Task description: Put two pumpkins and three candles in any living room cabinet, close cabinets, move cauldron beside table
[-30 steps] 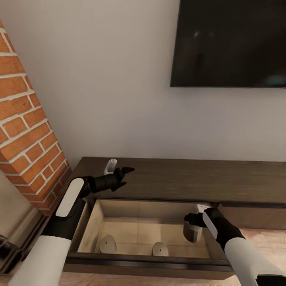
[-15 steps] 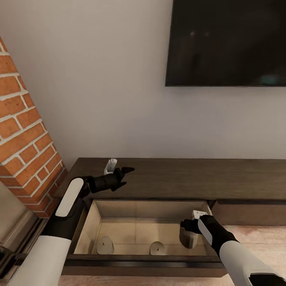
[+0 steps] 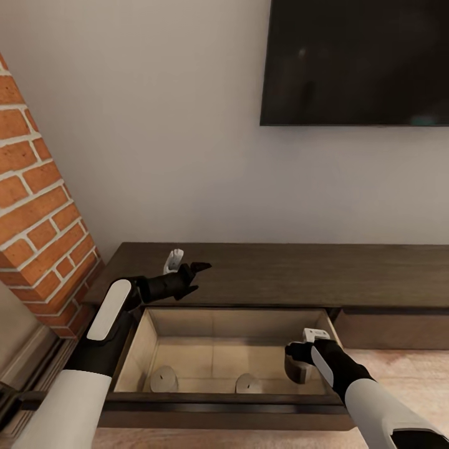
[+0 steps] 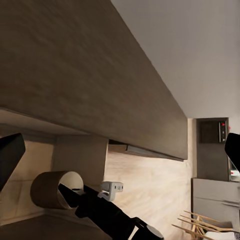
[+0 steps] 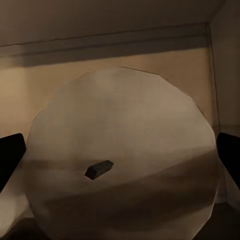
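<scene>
While the long dark brown wood cabinet (image 3: 280, 274) stands with one pale-lined drawer (image 3: 140, 349) pulled open, a stubby grey-beige candle (image 3: 295, 369) is clamped between the right gripper's (image 3: 298, 368) fingers at the drawer's right end. Two more candles (image 3: 164, 378) (image 3: 247, 383) are seen along its front edge. The left gripper (image 3: 188, 267) is held spread apart, empty, above the cabinet top's left end.

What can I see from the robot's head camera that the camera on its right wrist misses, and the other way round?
The head view alone takes in the black TV, the brick wall, the cabinet top, two candles lying in the open drawer, and the left gripper above the cabinet. The right wrist view alone gives the held candle's flat end with its dark wick. Both share that third candle in the right gripper and the drawer's pale inside.
</scene>
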Available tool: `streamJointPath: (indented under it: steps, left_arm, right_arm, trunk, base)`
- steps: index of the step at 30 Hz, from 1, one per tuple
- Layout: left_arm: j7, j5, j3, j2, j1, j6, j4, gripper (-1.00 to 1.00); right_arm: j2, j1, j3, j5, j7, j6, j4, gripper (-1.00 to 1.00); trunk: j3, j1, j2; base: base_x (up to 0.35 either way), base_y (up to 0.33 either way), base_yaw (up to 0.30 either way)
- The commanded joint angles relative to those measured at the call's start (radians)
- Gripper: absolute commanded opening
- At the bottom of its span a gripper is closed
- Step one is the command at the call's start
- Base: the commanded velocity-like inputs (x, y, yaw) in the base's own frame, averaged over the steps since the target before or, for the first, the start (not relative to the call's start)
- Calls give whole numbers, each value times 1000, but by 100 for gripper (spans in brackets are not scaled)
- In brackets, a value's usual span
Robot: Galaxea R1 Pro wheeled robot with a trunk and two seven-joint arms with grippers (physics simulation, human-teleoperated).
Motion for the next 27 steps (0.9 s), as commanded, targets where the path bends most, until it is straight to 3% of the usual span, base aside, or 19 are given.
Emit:
streamJointPath:
  steps: [1, 7, 15, 27]
  left_arm:
    - [0, 0, 0, 0, 0, 0, 0, 100]
    - [0, 0, 0, 0, 0, 0, 0, 100]
    - [-1, 2, 3, 3, 9, 0, -1, 100]
    - [-1, 2, 3, 3, 10, 0, -2, 100]
  right_arm:
    - [0, 0, 0, 0, -1, 0, 0, -100]
    - [1, 0, 0, -1, -1, -1, 0, -100]
    - [2, -9, 3, 10, -2, 11, 40, -100]
    - [7, 1, 4, 18, -3, -56, 111, -100]
  trunk:
    - [-3, 4, -7]
    - [-22, 27, -49]
    - [-22, 27, -49]
    - [-22, 27, -49]
  base:
    - [0, 0, 0]
    - [0, 0, 0]
    - [0, 0, 0]
    - [0, 0, 0]
